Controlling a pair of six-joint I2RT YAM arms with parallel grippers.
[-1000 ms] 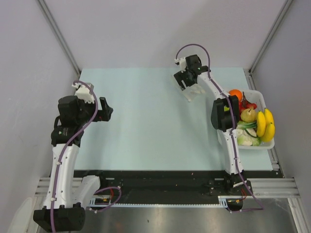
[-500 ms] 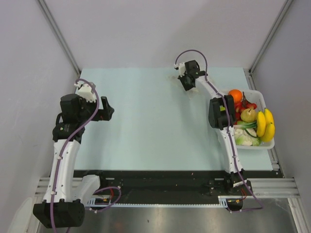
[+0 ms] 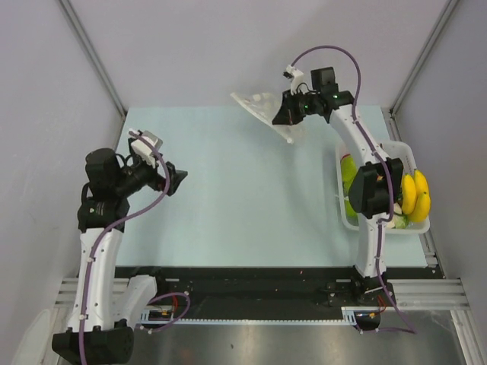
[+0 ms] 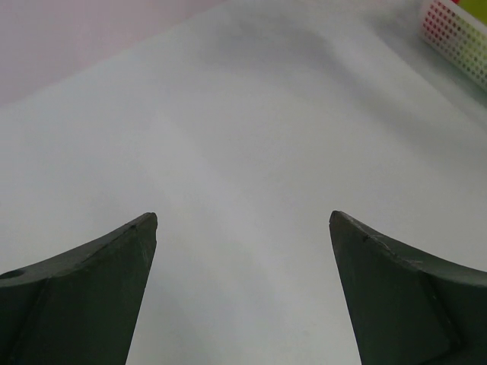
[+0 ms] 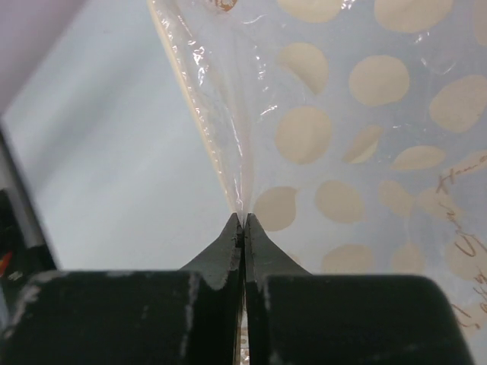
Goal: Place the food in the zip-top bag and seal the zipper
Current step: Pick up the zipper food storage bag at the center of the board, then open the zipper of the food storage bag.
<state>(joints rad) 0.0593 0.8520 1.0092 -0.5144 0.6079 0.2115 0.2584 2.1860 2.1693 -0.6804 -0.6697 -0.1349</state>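
Dotted bag pinched aloft at the far tabletop edge.
The pale tabletop (image 3: 251,190) lies open across mid-frame. At the right edge, the white basket (image 3: 422,223) holds bananas (image 3: 417,196). The zip-top bag (image 3: 259,105), upper centre, runs upper-left to lower-right from the right gripper (image 5: 243,222), whose jaws are clamped on its edge. At left, the left gripper (image 4: 243,228) has its jaws wide apart.

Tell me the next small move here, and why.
Probably carry the zip-top bag toward the left gripper, so that it can take the bag's other side. The right gripper is shut on the bag and holds it up alone at the far side of the table. The left gripper stands open and empty, and the food lies in the basket.
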